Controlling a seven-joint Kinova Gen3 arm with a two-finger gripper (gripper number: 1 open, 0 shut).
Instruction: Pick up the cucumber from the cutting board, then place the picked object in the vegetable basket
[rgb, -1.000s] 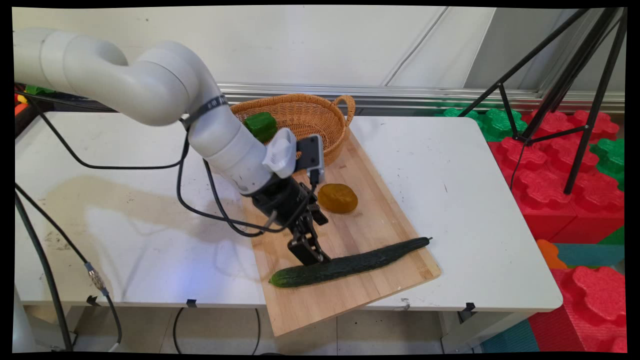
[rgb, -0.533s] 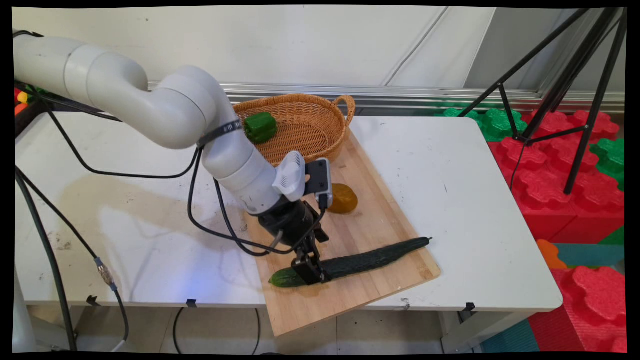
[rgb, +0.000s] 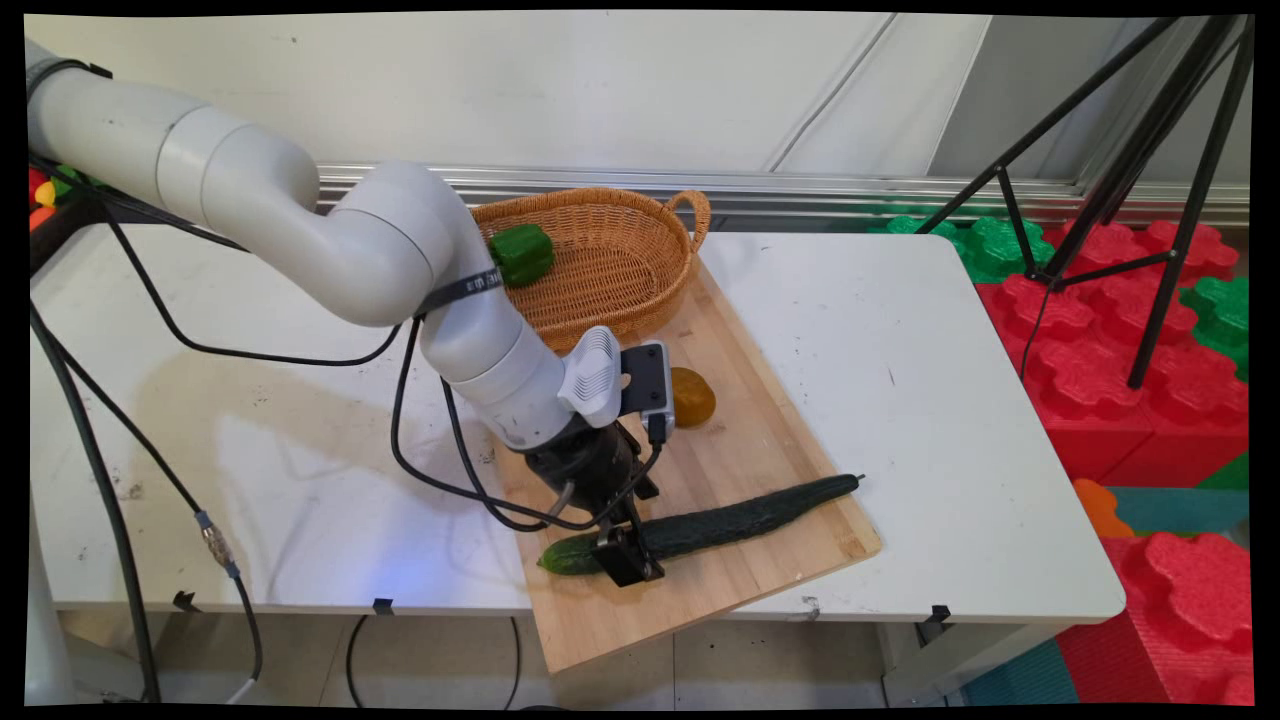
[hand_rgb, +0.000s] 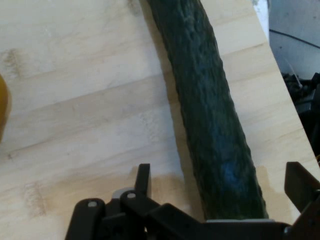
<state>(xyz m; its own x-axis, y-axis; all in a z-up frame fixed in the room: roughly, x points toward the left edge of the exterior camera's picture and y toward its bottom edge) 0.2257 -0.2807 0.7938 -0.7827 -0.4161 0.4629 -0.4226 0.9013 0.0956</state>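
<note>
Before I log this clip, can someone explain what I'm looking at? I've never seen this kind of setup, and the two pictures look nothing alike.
The white jointed machine is a robot arm, and the black part at its end is its tool, two fingers for grasping. The wide picture comes from a fixed camera above the table's near side. The close-up comes from a camera on the hand itself, looking along the fingers, which rise from the bottom edge.

On the white table lies a wooden cutting board. On it are a long dark cucumber and a round yellow-brown piece. At the board's far end stands a wicker basket with a green pepper in it.

The tool is down at the cucumber near one end, one finger on each side. It is open, so nothing is held.
</note>
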